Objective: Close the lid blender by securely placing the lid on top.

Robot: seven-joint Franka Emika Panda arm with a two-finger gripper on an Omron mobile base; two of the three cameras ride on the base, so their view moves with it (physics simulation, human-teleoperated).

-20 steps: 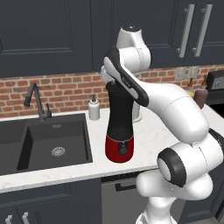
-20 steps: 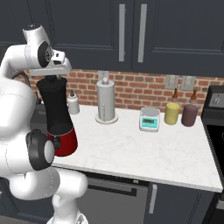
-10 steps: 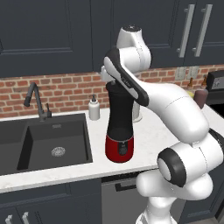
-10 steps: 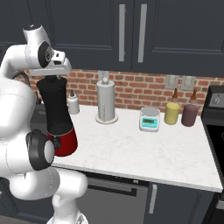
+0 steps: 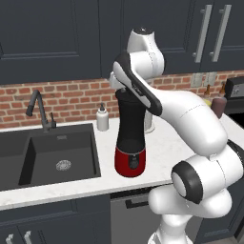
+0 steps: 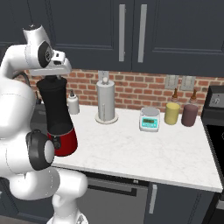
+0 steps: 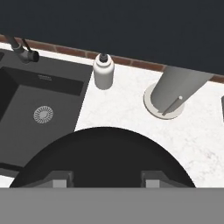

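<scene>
The fingers [image 7: 105,178] are open wide just over the lid [image 7: 105,153], right at the top of the blender [image 5: 130,138], which stands on the worktop [image 6: 144,148] beside the sink [image 5: 57,152]. Beyond, the hand view shows the drain [image 7: 43,114], a soap dispenser [image 7: 103,71] and a paper towel holder [image 7: 173,94]; the right base view adds a scale [image 6: 149,119] and two jars [image 6: 172,113].

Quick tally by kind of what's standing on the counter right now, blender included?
Blender: 1
Soap dispenser: 1
Paper towel holder: 1
Kitchen scale: 1
Canisters: 2, yellow and maroon
Total: 6
</scene>
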